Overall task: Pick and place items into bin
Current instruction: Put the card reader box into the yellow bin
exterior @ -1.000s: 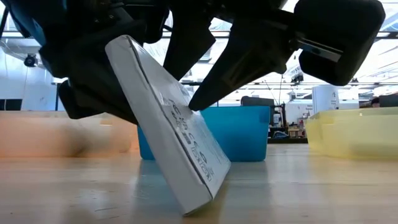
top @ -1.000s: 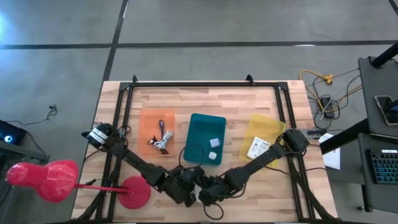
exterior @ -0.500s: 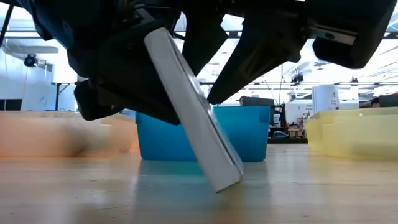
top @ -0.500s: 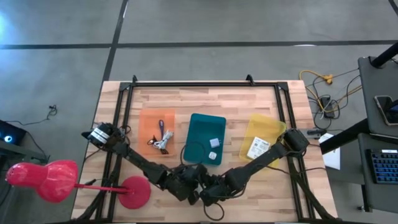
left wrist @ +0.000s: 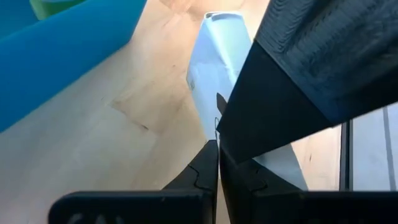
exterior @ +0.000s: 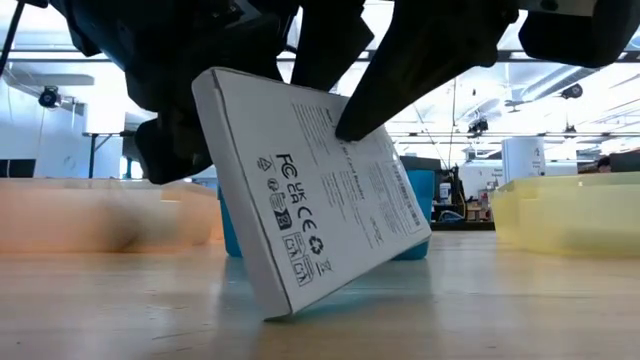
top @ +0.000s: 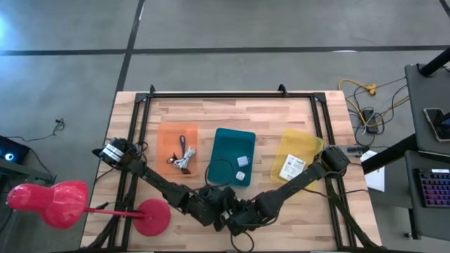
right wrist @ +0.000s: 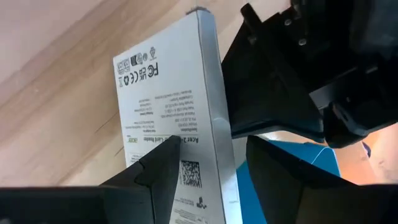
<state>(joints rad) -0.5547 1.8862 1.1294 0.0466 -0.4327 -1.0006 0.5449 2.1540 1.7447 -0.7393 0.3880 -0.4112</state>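
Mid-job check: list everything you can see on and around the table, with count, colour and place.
white box: one, white with dark print, tilted, one corner near the table's near edge
orange bin: one, table's left part, holding a purple stick tool and wiry pieces
teal bin: one, centre, holding two small white cubes
yellow bin: one, right, holding a white packet
lamp-like stand: one, pink-red, near left corner
table: one, light wood
left gripper: shut, beside the white box
right gripper: closed on the white box's broad faces
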